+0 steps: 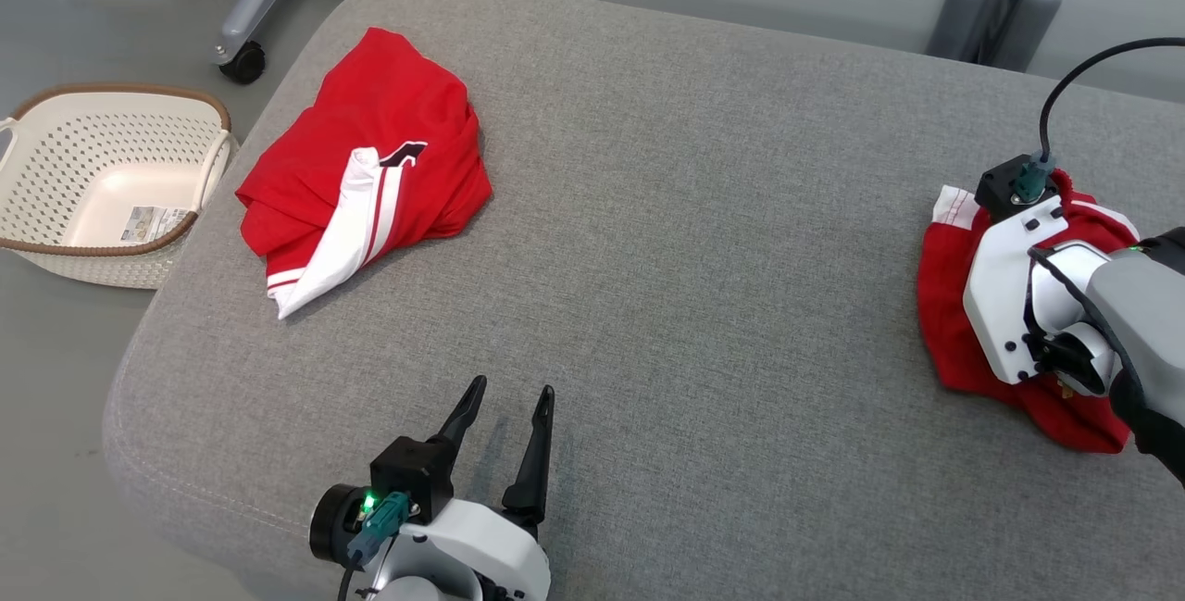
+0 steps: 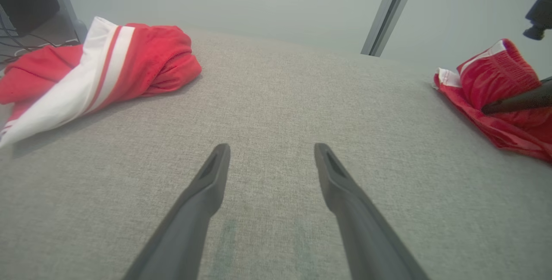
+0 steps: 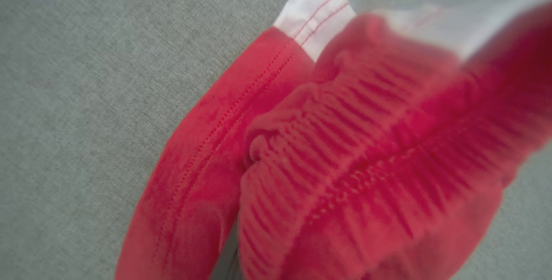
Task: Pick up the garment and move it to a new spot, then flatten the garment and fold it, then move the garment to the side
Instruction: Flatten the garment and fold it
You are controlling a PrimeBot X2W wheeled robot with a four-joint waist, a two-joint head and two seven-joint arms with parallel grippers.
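Nearest, the left gripper point(image 1: 514, 386) hovers low over the grey upholstered cushion point(image 1: 704, 268), its two dark fingers spread wide with nothing between them. Further along, at the cushion's right edge, the red shorts point(image 1: 944, 305) lie crumpled; the right gripper point(image 2: 489, 108) points down into them with its fingers pressed together, pinching the gathered elastic waistband, which bunches up towards its wrist. Well apart, at the far left, a second red garment with white stripes point(image 1: 370, 119) lies loosely folded. Beyond the cushion's edge, a cream perforated basket point(image 1: 120, 92) stands on the floor.
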